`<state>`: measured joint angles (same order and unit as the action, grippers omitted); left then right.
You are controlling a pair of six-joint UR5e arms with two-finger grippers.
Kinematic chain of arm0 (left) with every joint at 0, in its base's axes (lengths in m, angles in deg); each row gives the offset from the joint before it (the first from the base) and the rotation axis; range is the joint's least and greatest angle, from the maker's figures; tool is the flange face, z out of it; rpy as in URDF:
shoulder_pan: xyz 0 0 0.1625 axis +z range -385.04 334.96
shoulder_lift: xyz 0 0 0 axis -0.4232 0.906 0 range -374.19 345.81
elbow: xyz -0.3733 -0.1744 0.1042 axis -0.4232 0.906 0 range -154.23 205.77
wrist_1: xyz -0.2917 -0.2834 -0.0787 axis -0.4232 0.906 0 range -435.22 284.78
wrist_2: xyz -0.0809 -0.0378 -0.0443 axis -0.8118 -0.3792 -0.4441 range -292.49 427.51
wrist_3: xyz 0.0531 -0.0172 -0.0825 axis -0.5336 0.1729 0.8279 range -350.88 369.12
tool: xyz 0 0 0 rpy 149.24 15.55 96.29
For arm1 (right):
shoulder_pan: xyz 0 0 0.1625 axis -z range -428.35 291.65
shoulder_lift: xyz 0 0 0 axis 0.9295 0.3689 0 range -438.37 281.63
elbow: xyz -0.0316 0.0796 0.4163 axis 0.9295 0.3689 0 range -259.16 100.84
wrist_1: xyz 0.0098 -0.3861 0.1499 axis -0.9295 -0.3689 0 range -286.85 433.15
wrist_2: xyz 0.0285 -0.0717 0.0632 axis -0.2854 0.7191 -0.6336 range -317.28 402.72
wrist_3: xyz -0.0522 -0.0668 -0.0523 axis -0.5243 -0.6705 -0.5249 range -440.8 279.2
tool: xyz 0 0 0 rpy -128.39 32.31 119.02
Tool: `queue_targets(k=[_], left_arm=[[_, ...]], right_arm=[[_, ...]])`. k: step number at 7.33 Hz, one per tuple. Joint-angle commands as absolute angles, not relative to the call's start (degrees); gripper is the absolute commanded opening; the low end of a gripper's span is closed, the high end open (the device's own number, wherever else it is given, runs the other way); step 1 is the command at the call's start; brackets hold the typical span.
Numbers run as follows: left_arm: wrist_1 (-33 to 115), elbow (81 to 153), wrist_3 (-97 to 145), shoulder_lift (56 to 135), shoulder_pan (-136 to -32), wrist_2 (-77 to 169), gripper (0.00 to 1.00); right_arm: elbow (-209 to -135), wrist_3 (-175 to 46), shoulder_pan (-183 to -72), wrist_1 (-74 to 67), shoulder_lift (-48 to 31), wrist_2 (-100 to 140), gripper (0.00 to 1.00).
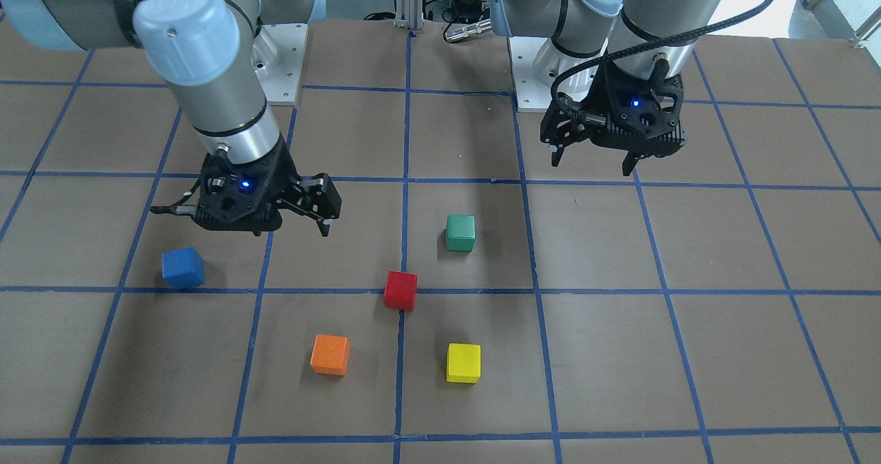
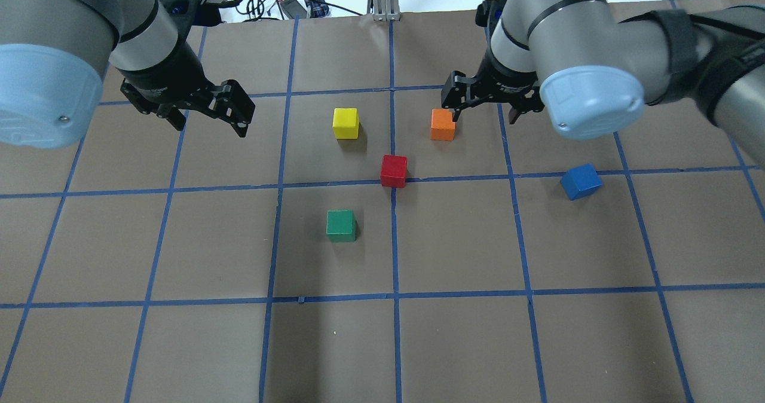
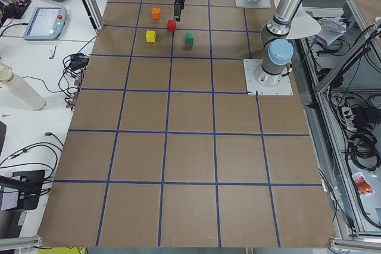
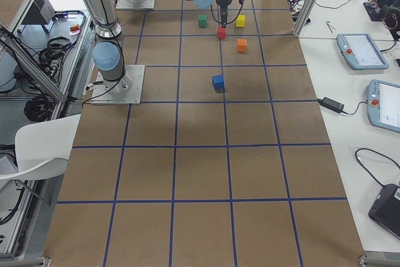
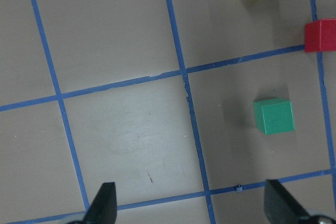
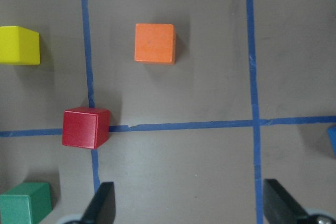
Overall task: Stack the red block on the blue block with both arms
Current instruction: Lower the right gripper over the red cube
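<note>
Both arms hang above the bench [image 2: 179,241] with nothing in hand. The right arm's fingers [image 6: 103,205] are spread wide and empty, and so are the left arm's fingers [image 5: 103,203].

The red block [image 2: 394,170] sits on a crossing of the blue tape lines. The blue block [image 2: 581,181] lies well apart from it, out to the robot's right. The right arm's fingers hover about level with the red block, off to the robot's right of it, closer to the orange cube [image 2: 443,125] than to the red one.

That is my main worry. If the arm drops straight down from there, I'd guess it meets bare table between the cubes. The orange cube also sits near the red block, and the yellow cube [image 2: 346,122] and green cube [image 2: 340,225] stand around it a little further off. Fingers opened that wide could clip one on the way in.

The blue block is turned out of square with the tape. A red block set down square to the grid would overhang its corners and might slide off. If both arms reach for the red block at once, they could crowd each other.

I can read no brand, label or writing anywhere; the cube faces are bare.
</note>
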<state>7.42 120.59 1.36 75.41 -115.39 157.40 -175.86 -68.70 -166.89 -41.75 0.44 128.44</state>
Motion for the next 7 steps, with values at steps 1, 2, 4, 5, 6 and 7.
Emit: queue_targets(k=[1, 2, 4, 5, 6, 7], left_arm=[[6.44, 121.57, 2.53, 74.93, -115.48, 156.37, 1.00], [6.70, 121.48, 2.52, 74.41, -115.39, 156.46, 1.00], [6.87, 121.49, 2.70, 74.40, -115.48, 156.89, 1.00], [7.05, 121.31, 2.53, 74.23, -115.30, 156.90, 1.00], [6.96, 120.96, 2.52, 74.40, -115.04, 156.81, 1.00], [6.96, 121.56, 2.52, 74.32, -115.12, 156.81, 1.00]], right_arm=[[-172.70, -60.89, -172.30, -45.41, -6.63, 130.68, 1.00], [-170.59, -59.54, -174.15, -45.33, -9.35, 131.83, 1.00], [-169.43, -57.88, -175.75, -45.50, -12.97, 131.66, 1.00], [-169.51, -55.51, -175.75, -45.41, -14.29, 131.23, 1.00], [-169.43, -54.88, -175.75, -45.41, -15.87, 130.87, 1.00], [-169.43, -54.87, -176.19, -47.94, -17.45, 130.61, 1.00]])
